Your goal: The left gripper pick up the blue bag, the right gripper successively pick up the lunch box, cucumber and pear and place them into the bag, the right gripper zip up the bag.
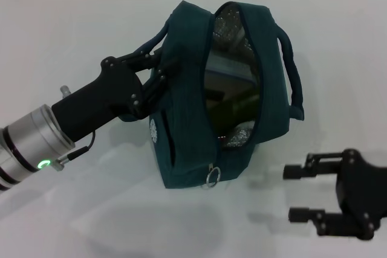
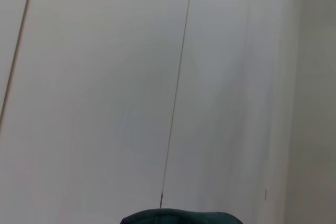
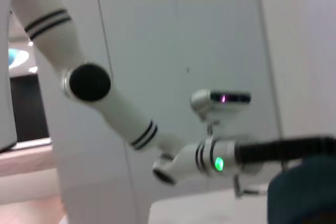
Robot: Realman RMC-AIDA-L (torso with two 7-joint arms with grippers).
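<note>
The blue bag (image 1: 233,89) lies tilted on the white table, its zipper open and its mouth facing me. Silver lining shows inside, and the interior is dark. My left gripper (image 1: 156,60) is shut on the bag's left side wall and holds that side up. The zipper's silver ring pull (image 1: 211,176) hangs at the near end. Near the table's front right, my right gripper (image 1: 297,193) stands open and empty, apart from the bag. The lunch box and something green show inside the bag.
The bag's right handle (image 1: 291,70) arches free on the far side. White table (image 1: 72,46) spreads to the left and front of the bag. The right wrist view shows my left arm (image 3: 210,158) and a corner of the bag (image 3: 302,192).
</note>
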